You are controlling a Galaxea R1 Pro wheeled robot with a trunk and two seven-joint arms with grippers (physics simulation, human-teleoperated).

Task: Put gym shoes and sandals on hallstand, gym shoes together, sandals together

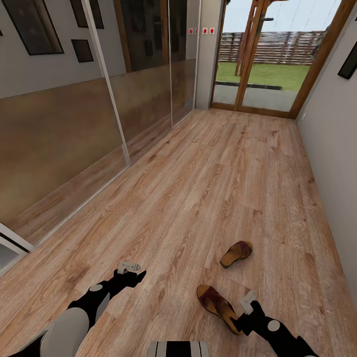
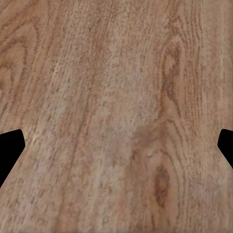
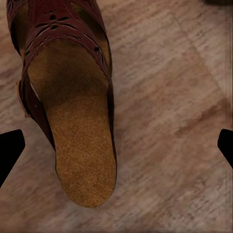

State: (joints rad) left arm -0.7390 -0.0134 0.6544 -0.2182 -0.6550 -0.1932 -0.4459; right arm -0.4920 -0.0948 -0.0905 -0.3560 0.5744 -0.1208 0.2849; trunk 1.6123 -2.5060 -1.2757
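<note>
Both arms reach forward and low in the head view. The left arm comes in from the lower left, and its left claw [image 1: 130,268] points ahead with black fingers. The right arm comes in from the lower right, and the right claw [image 1: 248,301] points forward and down. In each wrist view the two dark fingertips stand far apart, so both claws are spread wide and hold nothing.

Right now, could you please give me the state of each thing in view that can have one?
Nearer sandal: lying flat on the corridor floor, sole down, ungripped, beside the right gripper.
Farther sandal: on the floor, sole down, apart from the first.
Right gripper: jaws open, above the nearer sandal.
Left gripper: jaws open, empty, over bare floor.
</note>
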